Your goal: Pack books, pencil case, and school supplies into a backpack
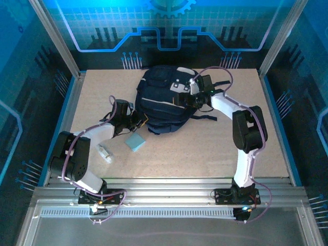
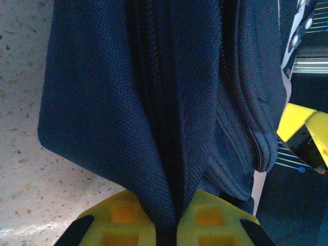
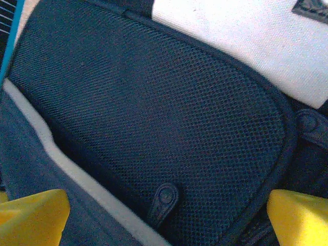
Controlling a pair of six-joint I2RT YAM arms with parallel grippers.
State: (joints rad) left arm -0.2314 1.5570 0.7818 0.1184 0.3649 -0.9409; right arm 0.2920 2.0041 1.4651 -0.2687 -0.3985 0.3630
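The backpack (image 1: 161, 102) is seen lying at the far middle of the tabletop (image 1: 205, 148), dark navy with pale stripes. Its near-left edge is taken by the left pincer (image 1: 136, 122). In the left wrist view, a fold of navy fabric is pinched tight between the yellow fingers (image 2: 120, 223). The right pincer (image 1: 192, 88) is held over the backpack's far-right side. Its yellow fingertips (image 3: 33, 215) are spread wide above a dark mesh pocket (image 3: 154, 118), with nothing caught between them. The light-blue pad (image 1: 136, 142) is found flat on the tabletop, near the left pincer and apart from the backpack. A small pale object (image 1: 105, 152) is noted further left; what it is cannot be told.
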